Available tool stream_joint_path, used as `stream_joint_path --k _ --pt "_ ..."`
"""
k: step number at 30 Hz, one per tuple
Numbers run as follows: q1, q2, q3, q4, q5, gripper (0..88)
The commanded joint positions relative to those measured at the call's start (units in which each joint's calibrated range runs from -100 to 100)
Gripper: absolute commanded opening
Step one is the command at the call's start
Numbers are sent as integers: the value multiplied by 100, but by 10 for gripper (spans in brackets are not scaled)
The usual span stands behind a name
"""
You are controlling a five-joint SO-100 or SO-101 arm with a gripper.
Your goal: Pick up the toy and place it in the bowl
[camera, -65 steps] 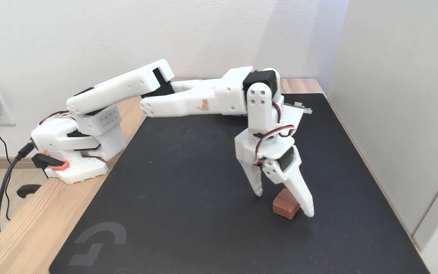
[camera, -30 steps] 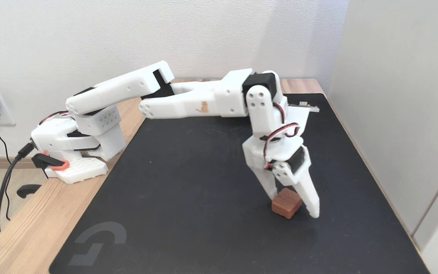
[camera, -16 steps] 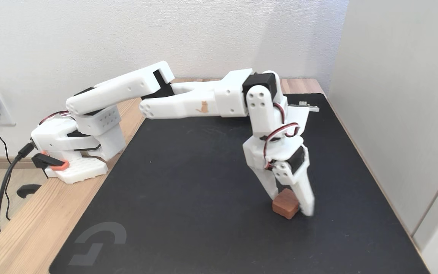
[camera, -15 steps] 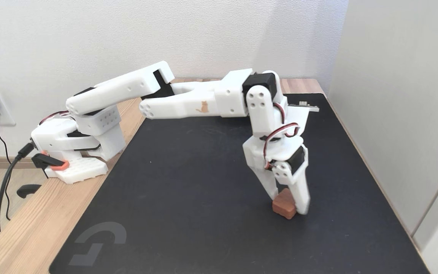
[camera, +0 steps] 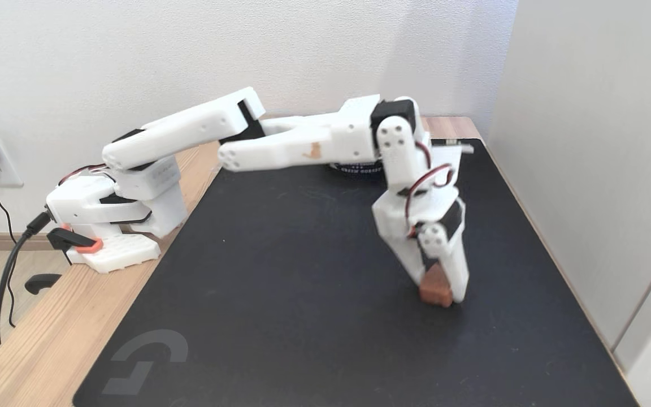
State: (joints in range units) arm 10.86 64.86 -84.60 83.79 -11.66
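While bowl point(camera: 359, 167) lettering stays unreadable, gripper point(camera: 439, 294) pinches toy point(camera: 435, 289) — fingers closed.

You get bright, even daylight here, with soft, faint shadows on the dark mat point(camera: 280, 282). The white arm point(camera: 297, 148) and gripper point(camera: 441, 294) are slightly motion-blurred; the mat and walls stay sharp. The pale walls look a little washed out.
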Motion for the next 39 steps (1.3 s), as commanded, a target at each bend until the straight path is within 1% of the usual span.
stream_joint_path --k 1,3,7,8,12,13,16,17,18,21,22,27,32,34,35,36,37,39 --pt "-480 -1313 425 -826 -384 26" --pt "-823 -2230 1164 -1182 -624 25" --pt "-1492 -3606 2336 -1597 -640 25" --pt "-1918 -4315 3012 -1783 -645 26" --pt "-2847 -5757 4778 -2460 -650 30" --pt "-3299 -6382 5842 -3019 -708 30" --pt "-3918 -7149 7599 -3925 -1083 30" --pt "-4202 -7524 8708 -4586 -1209 30" --pt "-4311 -7699 9276 -4958 -1214 30" --pt "-4486 -8058 10547 -5729 -1240 30" --pt "-4511 -8249 11214 -5907 -1240 30" --pt "-4445 -8550 12367 -5949 -1235 30" --pt "-4369 -8566 12674 -5957 -1235 35" --pt "-4369 -8516 12683 -5957 -1235 75" --pt "-4369 -8500 12692 -5957 -1235 111" --pt "-4403 -8491 12719 -5957 -1235 170" --pt "-4419 -8483 12728 -5957 -1235 186" --pt "-4428 -8475 12728 -5957 -1235 185"
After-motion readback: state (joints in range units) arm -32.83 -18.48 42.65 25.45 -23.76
